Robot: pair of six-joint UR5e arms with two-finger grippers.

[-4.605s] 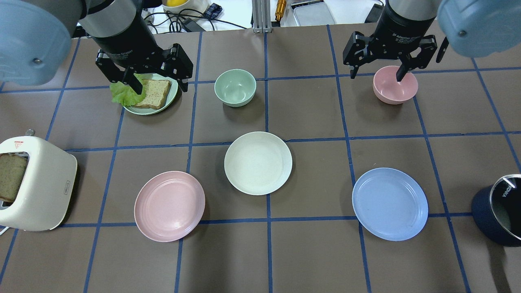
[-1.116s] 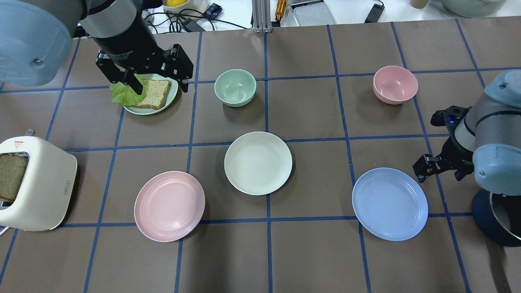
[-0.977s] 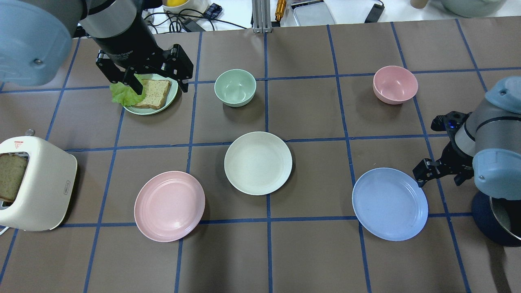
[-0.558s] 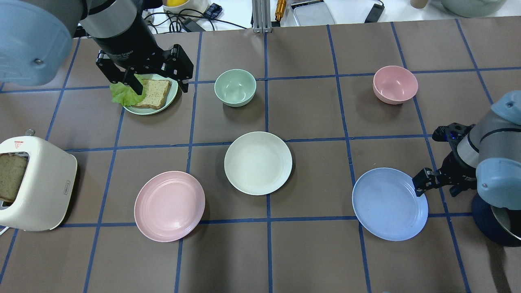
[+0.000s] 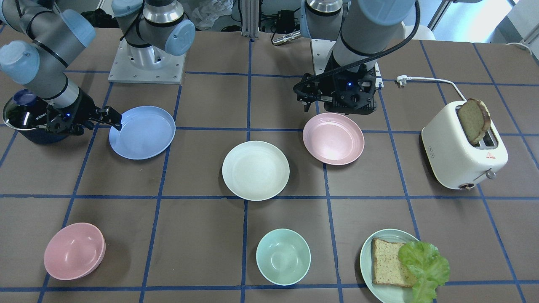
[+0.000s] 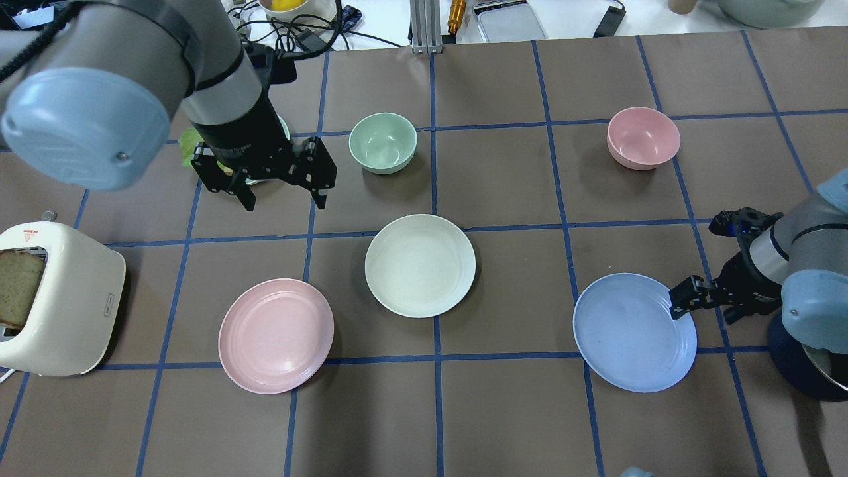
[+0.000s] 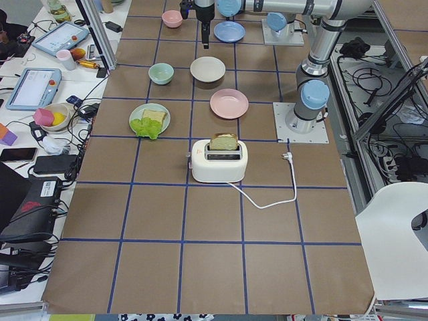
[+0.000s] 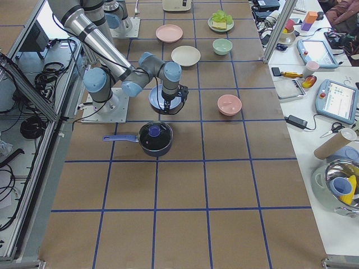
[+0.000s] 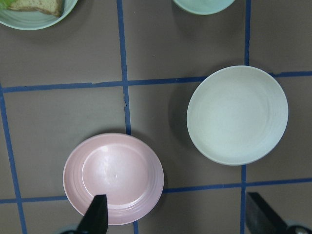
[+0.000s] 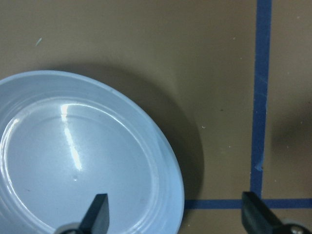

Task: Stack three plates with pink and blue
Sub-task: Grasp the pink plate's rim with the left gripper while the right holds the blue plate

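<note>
Grippers first, since that's what we care about. The right gripper [image 6: 707, 307] is spread wide and carrying nothing, sitting low at the edge of the blue plate [image 6: 629, 334], on the side nearest the dark pot [image 6: 798, 368]. From its wrist cam we see one of the fingertips [image 10: 99, 210] over the inside of the plate and the other out over bare table. So the rim sits between the jaws, but we can't tell if either finger actually touches the plate. The left gripper [image 6: 285, 196] is also wide open and empty. It hangs above the table between the sandwich plate [image 5: 385, 234] and the pink plate [image 6: 276, 336]. Its wrist cam looks straight down, and one fingertip lines up over the pink plate's rim. As for the plates, the pink one, the cream plate [image 6: 420, 265] and the blue one all lie flat on the table, well apart. The cream one is in the middle and nothing is stacked.
</note>
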